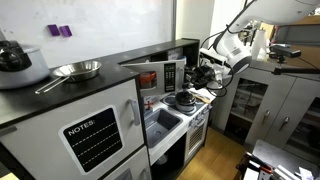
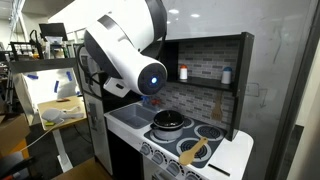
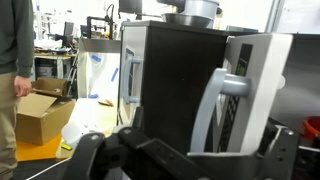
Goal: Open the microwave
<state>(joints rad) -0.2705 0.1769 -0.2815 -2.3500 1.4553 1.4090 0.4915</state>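
Observation:
The microwave (image 1: pixel 168 78) sits in the toy kitchen's back wall, with a white-framed door, a dark window and a red bowl seen through it. In the wrist view its door (image 3: pixel 255 70) fills the right side, with a grey handle (image 3: pixel 222 105) and the dark control panel beside it. The door is open. My gripper (image 1: pixel 205 74) hovers just right of the door, over the stove. In the wrist view the gripper (image 3: pixel 188 160) is open and empty, its fingers wide apart, and the handle lies between them, further off. In an exterior view the arm (image 2: pixel 130 50) hides the gripper and the microwave.
A dark pot (image 1: pixel 183 99) stands on the stove, also shown in an exterior view (image 2: pixel 170 121), beside a wooden utensil (image 2: pixel 196 151). The sink (image 1: pixel 163 121), the NOTES door (image 1: pixel 95 140) and a pan (image 1: pixel 78 70) lie left. A person (image 3: pixel 12 60) and a cardboard box (image 3: pixel 40 115) are behind.

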